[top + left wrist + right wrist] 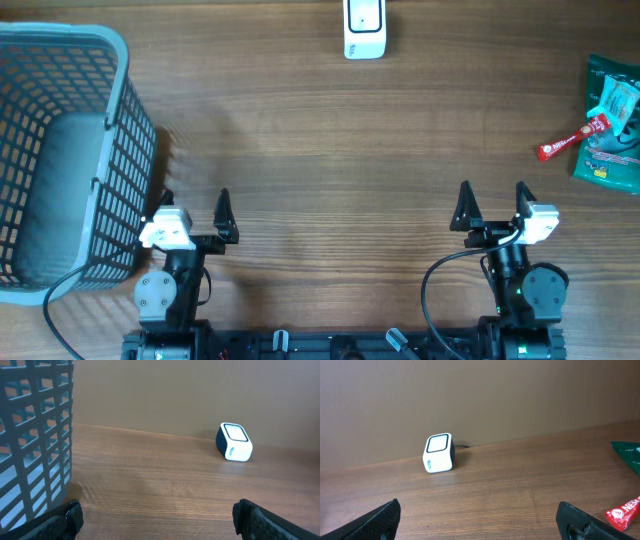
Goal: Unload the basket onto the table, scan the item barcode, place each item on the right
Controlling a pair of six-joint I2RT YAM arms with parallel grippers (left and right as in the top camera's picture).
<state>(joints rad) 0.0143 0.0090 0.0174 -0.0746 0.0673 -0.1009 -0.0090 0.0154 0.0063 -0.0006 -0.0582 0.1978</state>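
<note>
Near the front edge of the desk (330, 160), left gripper (195, 206) and right gripper (492, 200) both spread wide and empty, scanner (364, 28) at the back edge, red sachet (572, 141) overlapping green pouch (612, 130) at the right edge, basket (130, 90) at the left edge.

You can count one grey mesh basket (135, 170), one white scanner (364, 28), one green packet (612, 150) and one red sachet (570, 142) on one wooden table (330, 150); two grippers, the left gripper (195, 200) and the right gripper (492, 190), four fingers in all
</note>
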